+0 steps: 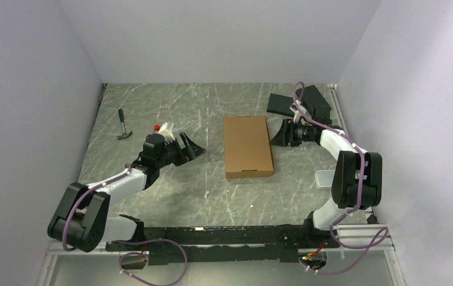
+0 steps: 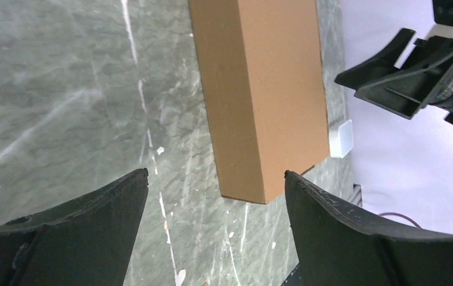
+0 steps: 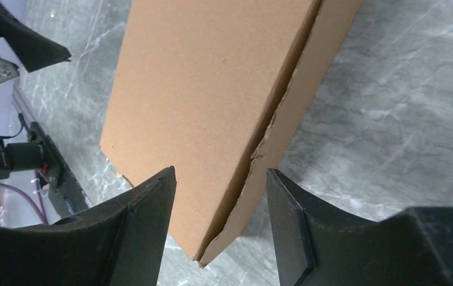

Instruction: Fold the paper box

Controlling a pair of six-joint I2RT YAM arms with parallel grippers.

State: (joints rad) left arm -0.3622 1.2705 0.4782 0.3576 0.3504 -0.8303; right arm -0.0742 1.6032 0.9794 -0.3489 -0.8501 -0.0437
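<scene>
Since the box point(image 1: 248, 146) lies closed and flat in the middle of the table point(image 1: 170, 113), long axis running 12 to 6 from above, it sits between the arms. The right end effector point(image 1: 279, 134) is nearer, just off its 3 o'clock edge, low and pointing toward 9, released and empty. The left end effector point(image 1: 192, 148) stands farther off at 9 o'clock, pointing toward 3, spread wide, grasping nothing

Hammer point(image 1: 124, 127) on grey marbled table point(image 1: 212, 107), black slabs point(image 1: 307, 101) far right, small pale tray point(image 1: 325, 179) near right edge
</scene>
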